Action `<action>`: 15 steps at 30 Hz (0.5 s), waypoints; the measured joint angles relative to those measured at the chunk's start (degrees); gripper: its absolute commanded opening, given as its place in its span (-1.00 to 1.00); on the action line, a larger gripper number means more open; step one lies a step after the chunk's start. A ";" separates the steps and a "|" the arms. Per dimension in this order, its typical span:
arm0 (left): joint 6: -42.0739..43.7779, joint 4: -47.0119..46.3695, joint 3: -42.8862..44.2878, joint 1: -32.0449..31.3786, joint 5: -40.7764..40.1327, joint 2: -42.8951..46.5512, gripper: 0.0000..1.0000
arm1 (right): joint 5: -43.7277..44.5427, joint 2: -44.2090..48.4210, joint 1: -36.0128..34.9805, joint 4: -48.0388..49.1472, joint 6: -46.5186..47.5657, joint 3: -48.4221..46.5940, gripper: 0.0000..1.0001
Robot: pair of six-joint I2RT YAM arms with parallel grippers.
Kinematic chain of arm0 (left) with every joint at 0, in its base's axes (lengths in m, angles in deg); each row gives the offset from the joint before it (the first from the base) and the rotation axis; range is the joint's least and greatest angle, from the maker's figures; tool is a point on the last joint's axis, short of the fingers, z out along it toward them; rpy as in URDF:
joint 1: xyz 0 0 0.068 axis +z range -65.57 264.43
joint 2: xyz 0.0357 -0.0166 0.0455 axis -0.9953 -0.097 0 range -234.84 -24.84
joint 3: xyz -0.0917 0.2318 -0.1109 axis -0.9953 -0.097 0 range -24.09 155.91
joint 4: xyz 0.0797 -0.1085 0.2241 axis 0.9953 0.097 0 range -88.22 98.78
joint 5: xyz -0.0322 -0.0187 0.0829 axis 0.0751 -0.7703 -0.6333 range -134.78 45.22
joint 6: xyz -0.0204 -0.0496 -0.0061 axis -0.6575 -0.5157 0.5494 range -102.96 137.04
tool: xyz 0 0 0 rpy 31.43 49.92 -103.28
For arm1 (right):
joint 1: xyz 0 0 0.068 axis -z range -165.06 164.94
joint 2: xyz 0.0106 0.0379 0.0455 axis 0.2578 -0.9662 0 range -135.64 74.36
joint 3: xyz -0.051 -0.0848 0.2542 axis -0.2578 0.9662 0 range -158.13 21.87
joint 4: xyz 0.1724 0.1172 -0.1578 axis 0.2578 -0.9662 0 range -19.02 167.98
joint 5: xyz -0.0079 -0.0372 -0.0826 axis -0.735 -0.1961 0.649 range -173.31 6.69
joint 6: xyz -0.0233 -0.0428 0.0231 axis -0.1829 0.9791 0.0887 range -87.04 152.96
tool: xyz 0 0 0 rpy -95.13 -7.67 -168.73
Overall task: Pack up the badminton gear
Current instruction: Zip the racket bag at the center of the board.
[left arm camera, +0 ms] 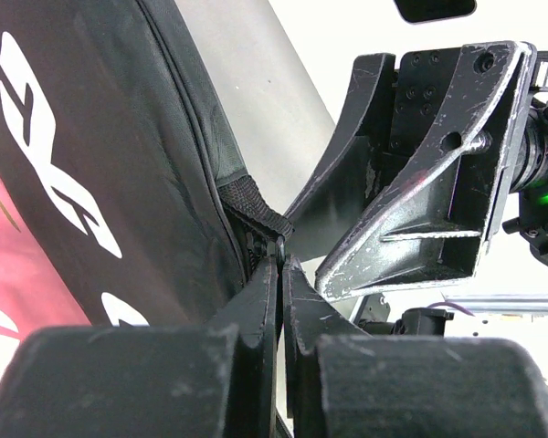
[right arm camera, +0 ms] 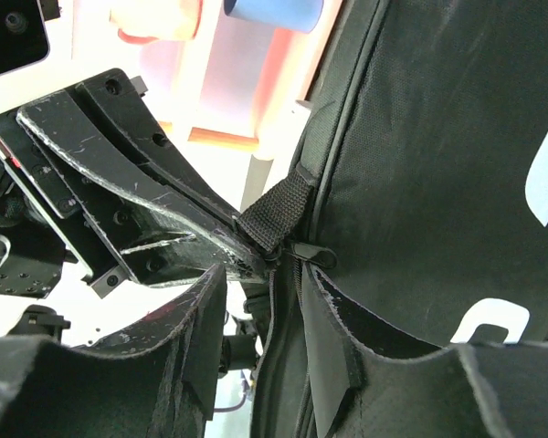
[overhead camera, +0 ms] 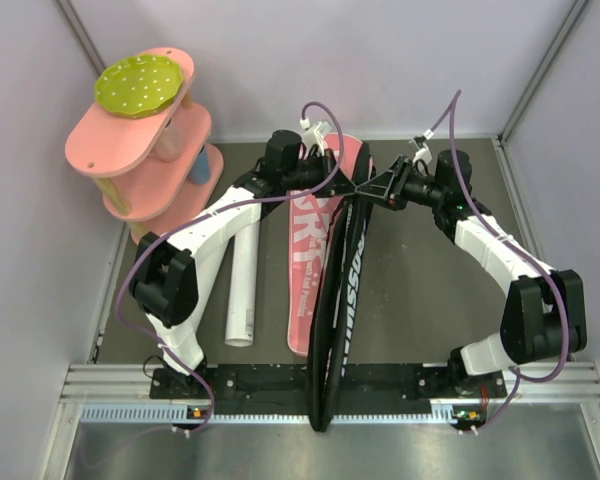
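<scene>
While the bag [overhead camera: 342, 290] stands on edge on the tabletop [overhead camera: 420, 290], the left hand [left arm camera: 279, 274] pinches its far-end webbing loop [right arm camera: 276, 217], apparently steadying it. The right hand [right arm camera: 263, 278], spread, straddles the bag's seam there.

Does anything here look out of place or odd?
Yes. The bag is not lying flat: its black side stands on edge, and its near end reaches past the table and over the rail. The left gripper is pinched shut on its rim. Two white tubes lie outside the bag.
</scene>
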 measured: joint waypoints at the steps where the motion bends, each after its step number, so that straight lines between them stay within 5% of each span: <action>1: 0.00 -0.02 -0.02 0.00 0.00 0.00 -1.00 | -0.13 -0.11 0.00 0.28 0.02 0.00 -0.24; 7: 0.00 -0.02 -0.35 0.04 0.00 0.02 -1.00 | -0.50 -0.07 0.11 1.09 0.24 1.22 -0.10; 15: -0.02 -0.07 -0.44 0.26 0.42 0.04 -1.00 | -0.68 1.36 2.64 0.35 1.36 4.13 -0.14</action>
